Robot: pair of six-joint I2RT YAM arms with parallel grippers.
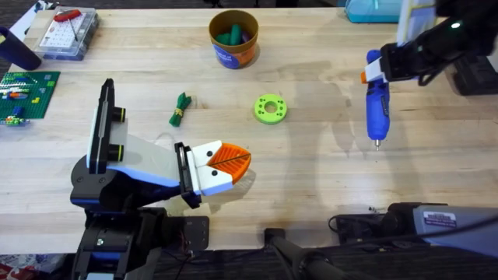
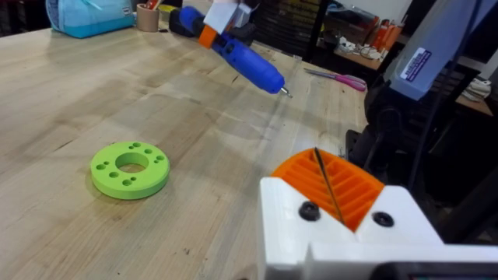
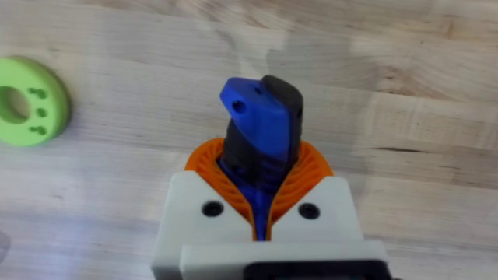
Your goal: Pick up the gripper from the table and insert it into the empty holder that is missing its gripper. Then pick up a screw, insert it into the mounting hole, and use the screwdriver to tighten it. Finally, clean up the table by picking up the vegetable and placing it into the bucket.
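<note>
My left gripper (image 1: 232, 160) lies low over the table (image 1: 311, 187) near the front left. It is shut, and its two orange ribbed fingers (image 2: 354, 187) meet along a thin line in the white holder (image 2: 342, 233), which shows two dark screw heads. The right gripper (image 1: 379, 68) is shut on the blue screwdriver (image 1: 377, 105), which hangs over the right side with its tip pointing toward the front edge. The left wrist view shows the screwdriver (image 2: 245, 61) tilted above the wood. The dark-green vegetable (image 1: 180, 109) lies left of centre. The bucket (image 1: 233, 39) stands at the back.
A lime-green ring disc (image 1: 270, 108) lies mid-table. A clear parts box with a red-handled screwdriver (image 1: 66, 31) and a green brick plate (image 1: 27, 93) sit at the far left. A blue container (image 1: 373, 9) is at the back right. The bucket holds small coloured toys.
</note>
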